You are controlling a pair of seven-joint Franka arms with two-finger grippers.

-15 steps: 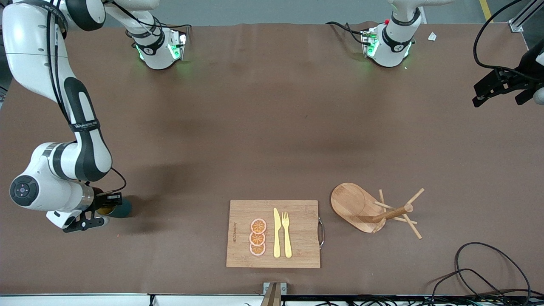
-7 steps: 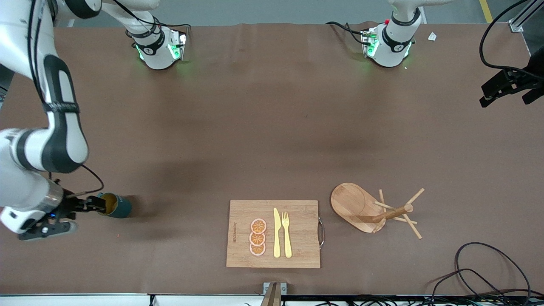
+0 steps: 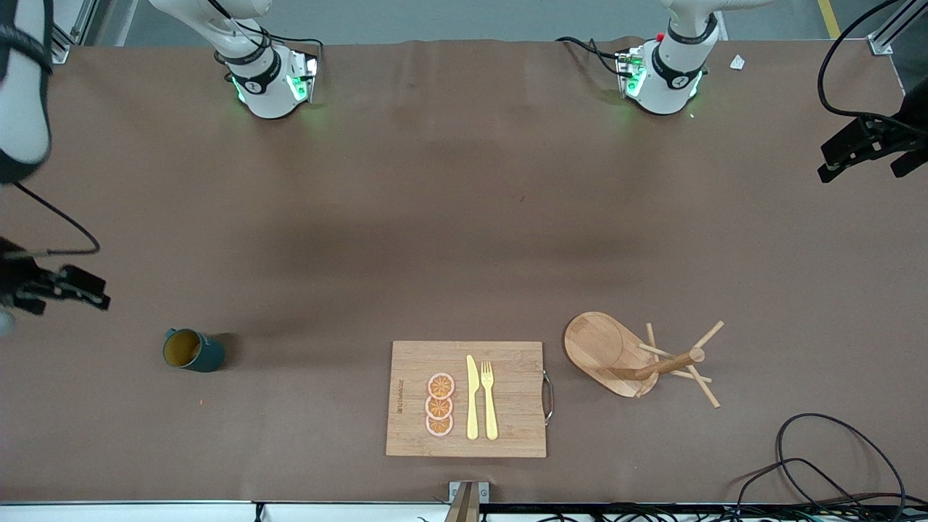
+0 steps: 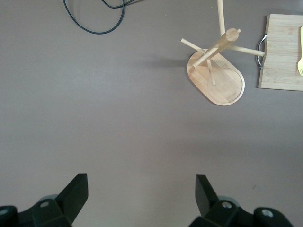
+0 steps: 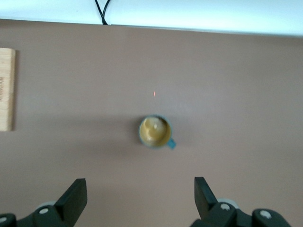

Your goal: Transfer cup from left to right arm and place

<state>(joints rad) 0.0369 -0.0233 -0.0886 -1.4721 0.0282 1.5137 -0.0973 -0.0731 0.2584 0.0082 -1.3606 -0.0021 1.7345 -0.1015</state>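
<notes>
Cup (image 3: pixel 193 351) upright on tabletop (image 3: pixel 449 217), toward right arm's end from cutting board (image 3: pixel 465 399), released. Right end effector (image 3: pixel 58 290) raised, fingers spread, empty, cup well apart from it. Left end effector (image 3: pixel 866 148) spread, empty, waits at own table end.

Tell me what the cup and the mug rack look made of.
Cup: probably glazed ceramic, though plastic is possible; smooth dark teal outside, ochre-yellow inside. Mug rack: light wood, apparently unpainted; visible grain on the oval base, plain dowel-like pegs.
</notes>
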